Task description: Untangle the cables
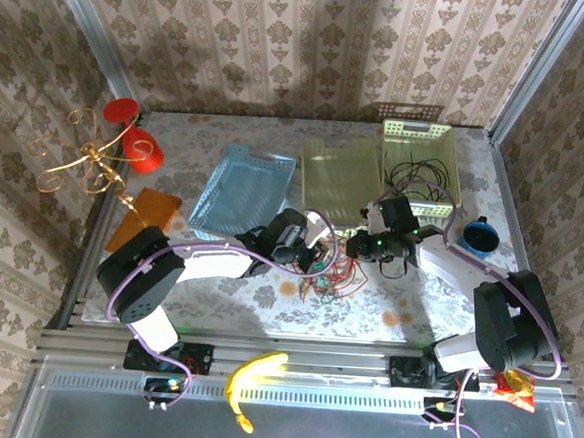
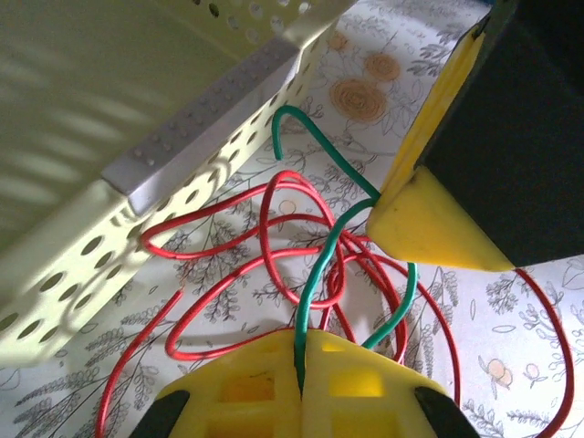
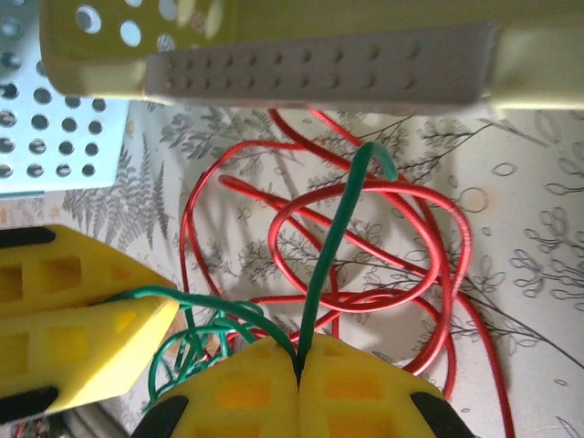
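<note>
Separating green cable [image 2: 315, 274] from red cable [image 3: 365, 187], tangled on the tabletop [image 3: 538, 182]: green is clamped by left gripper [image 2: 301, 351] and right gripper [image 3: 299, 360]; drawing apart is called for, seemingly through one red loop.

Top external: fixed high behind the near edge, looking down and forward over the whole bench [image 1: 406, 307]. Left wrist, right wrist: each very close above the bench, facing roughly toward each other. Shared by both: green cable [image 2: 310, 285], red cable [image 3: 411, 192] loops, yellow basket [image 2: 109, 91] rim.
</note>
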